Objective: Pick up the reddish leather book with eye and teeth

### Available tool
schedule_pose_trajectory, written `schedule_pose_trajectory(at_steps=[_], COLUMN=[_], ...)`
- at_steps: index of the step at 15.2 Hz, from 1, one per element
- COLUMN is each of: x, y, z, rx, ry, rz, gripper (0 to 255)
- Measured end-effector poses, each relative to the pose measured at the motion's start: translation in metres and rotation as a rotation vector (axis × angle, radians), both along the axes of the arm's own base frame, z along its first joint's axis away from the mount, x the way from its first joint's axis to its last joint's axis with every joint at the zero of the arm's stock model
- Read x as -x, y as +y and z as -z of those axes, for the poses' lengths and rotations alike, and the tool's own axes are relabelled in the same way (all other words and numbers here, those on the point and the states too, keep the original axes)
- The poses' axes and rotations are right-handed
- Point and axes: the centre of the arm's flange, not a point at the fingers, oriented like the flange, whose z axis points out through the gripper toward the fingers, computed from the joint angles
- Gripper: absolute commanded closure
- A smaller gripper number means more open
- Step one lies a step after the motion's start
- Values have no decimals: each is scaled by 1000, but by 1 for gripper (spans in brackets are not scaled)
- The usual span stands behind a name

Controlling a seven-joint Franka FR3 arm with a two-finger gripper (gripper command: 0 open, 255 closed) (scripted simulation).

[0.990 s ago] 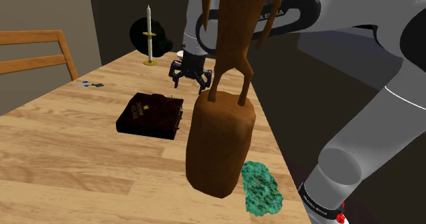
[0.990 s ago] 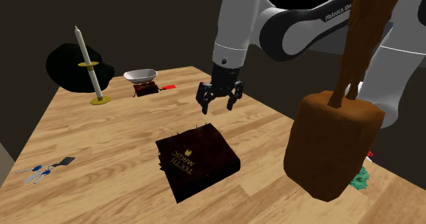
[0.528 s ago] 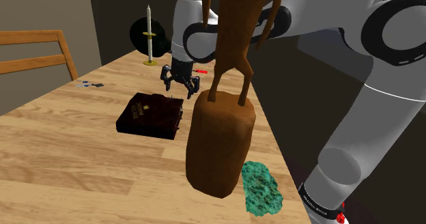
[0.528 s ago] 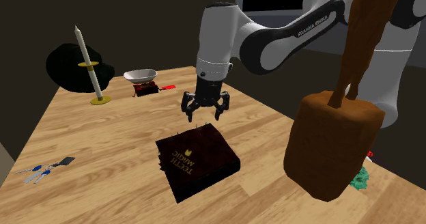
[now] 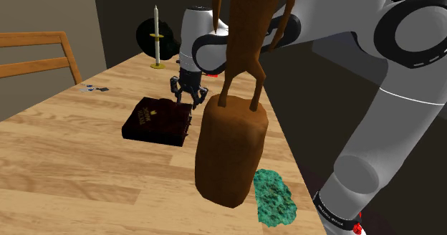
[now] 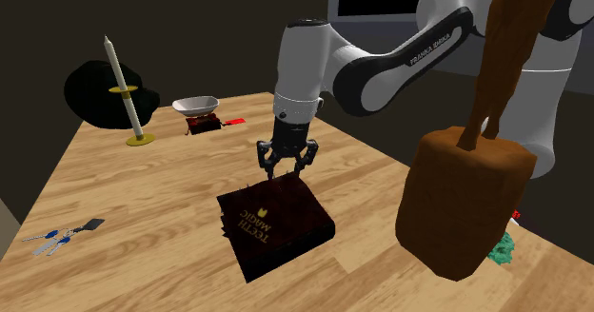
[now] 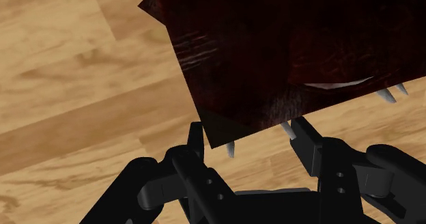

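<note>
Hand (image 6: 287,169) spread wide, just abv toothed edge of dk red book (image 6: 276,220)

The book (image 6: 274,220) is a deep reddish brown, almost maroon, with gold lettering and a small gold emblem on its cover. Pale grey teeth (image 7: 386,93) line one edge. The table (image 5: 64,162) is light tan, streaked with darker wood grain. The gripper (image 6: 287,172) is all black, on a white arm (image 6: 305,63) with dark joints. The candle (image 6: 116,77) is off-white, its holder (image 6: 141,140) yellow-gold. A bag-like object (image 6: 460,201) is plain brown, and a lump (image 5: 274,196) is mottled green.
</note>
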Motion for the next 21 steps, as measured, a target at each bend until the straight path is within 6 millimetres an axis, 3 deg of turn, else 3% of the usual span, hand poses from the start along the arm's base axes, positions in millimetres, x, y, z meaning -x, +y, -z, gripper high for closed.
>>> schedule_pose_trajectory(at_steps=[9,21], x=[0,-1], y=[0,0], z=[-4,-65], rx=[0,0], ry=[2,3], rz=[-1,0], gripper=[255,255])
